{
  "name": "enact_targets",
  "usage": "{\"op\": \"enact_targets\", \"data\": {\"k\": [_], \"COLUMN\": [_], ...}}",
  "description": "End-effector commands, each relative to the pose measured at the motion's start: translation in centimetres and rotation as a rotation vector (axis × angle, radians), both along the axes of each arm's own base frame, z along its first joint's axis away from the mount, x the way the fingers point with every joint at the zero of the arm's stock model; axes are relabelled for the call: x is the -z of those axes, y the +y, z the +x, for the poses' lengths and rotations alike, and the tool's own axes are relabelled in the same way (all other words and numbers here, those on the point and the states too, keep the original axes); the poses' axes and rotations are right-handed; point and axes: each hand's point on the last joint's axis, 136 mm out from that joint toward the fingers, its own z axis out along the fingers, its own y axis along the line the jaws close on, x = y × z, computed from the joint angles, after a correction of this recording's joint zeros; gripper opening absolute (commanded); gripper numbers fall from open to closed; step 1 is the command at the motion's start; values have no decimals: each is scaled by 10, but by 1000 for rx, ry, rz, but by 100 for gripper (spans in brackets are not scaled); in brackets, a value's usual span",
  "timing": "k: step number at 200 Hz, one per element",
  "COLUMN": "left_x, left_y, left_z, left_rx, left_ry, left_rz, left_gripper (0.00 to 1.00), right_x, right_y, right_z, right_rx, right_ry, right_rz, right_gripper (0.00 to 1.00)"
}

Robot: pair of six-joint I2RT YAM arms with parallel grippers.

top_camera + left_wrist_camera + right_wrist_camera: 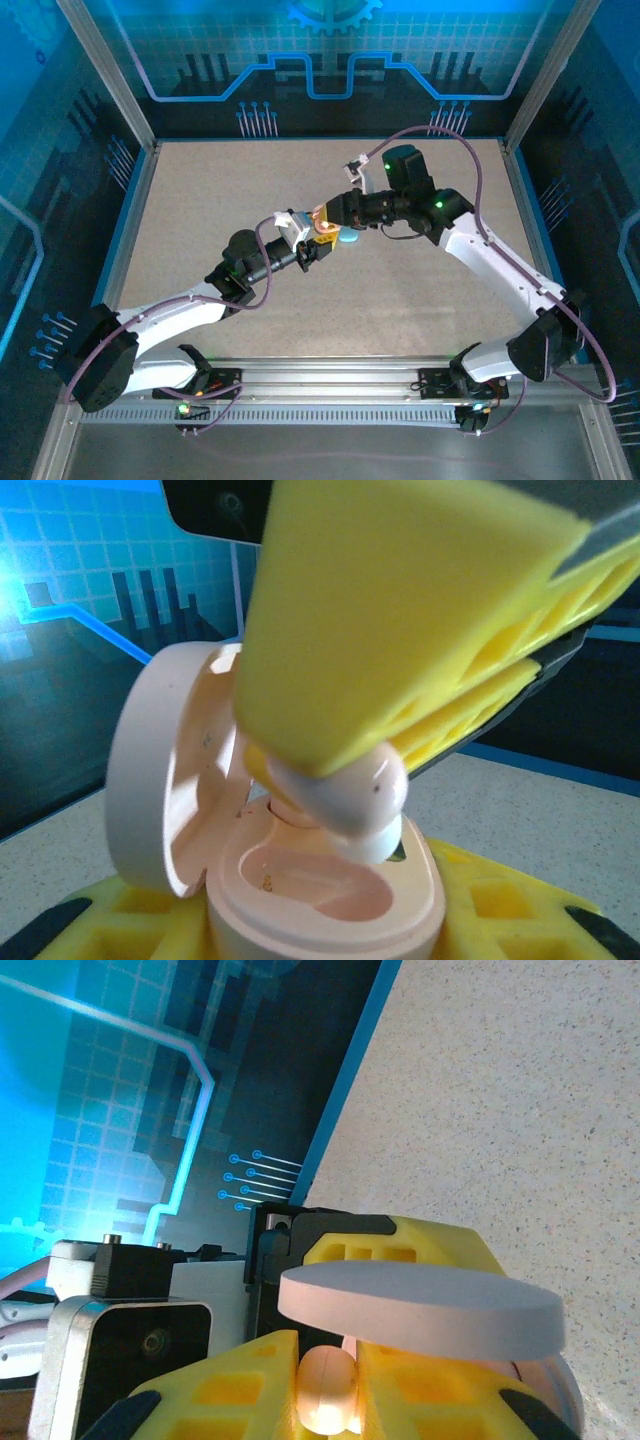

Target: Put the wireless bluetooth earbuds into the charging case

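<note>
**Table** (200,200): speckled beige top inside a metal frame. There is open room on all 4 sides of the work point at mid-table, where the 2 arms meet.

**Left gripper** (318,247): set narrow, clamped on 1 pink charging case (320,905). The case's lid (150,780) is swung open.

**Right gripper** (325,218): set narrow, pinching 1 pinkish-white earbud (340,795). The earbud is at the mouth of a case cavity; I cannot tell whether it is seated.

**Pale blue pod** (347,236): 1, lying just beside both grippers.
</note>
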Motion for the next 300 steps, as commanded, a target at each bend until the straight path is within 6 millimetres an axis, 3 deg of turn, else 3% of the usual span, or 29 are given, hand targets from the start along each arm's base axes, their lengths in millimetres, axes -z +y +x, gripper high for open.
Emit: {"op": "enact_targets", "data": {"k": [1,130,255,300], "left_x": [-17,-24,-20,-20], "left_y": [-2,-1,1,0], "left_z": [-6,-6,-5,-5], "left_rx": [26,19,8,12], "left_ry": [-42,-48,-43,-43], "left_rz": [-53,-73,-63,-64], "left_gripper": [40,40,40,40], "right_x": [-1,20,-8,-5], "right_y": [6,2,-10,-5], "right_z": [-1,1,-10,-13], "right_rx": [-6,37,49,15], "right_ry": [-33,-95,-148,-124], "right_rz": [-32,-194,-181,-166], "right_gripper": [22,28,35,36]}}
